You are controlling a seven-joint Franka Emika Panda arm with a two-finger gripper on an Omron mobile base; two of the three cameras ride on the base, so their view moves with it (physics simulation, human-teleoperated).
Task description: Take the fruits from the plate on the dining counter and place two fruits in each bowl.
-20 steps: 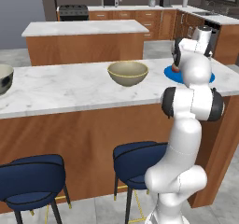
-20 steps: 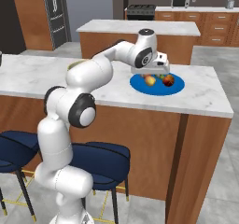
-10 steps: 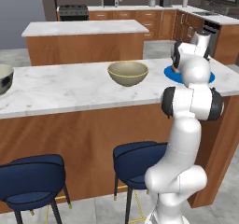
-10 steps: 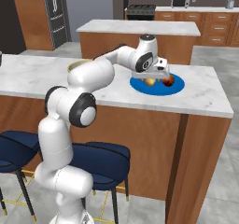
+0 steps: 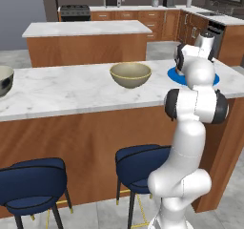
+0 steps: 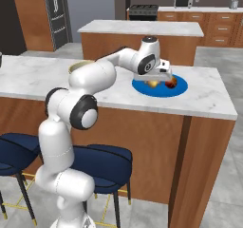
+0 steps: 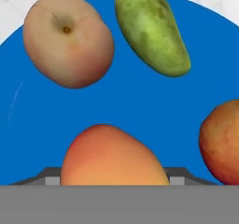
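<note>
My fingers hang low over the flat round bright blue plate, right of centre in the right base view; whether they grip anything, I cannot tell. In my hand view an orange-red rounded fruit sits at the bottom centre between my finger tips. Upper left lies a tan-pink round fruit, stem dimple facing the camera. The green oblong fruit runs its long axis from top centre down to the right. A reddish fruit sits at the right edge. On the white-grey marble kitchen island, the beige yellow-rimmed bowl stands left of the plate, a pale grey bowl at the far left edge.
</note>
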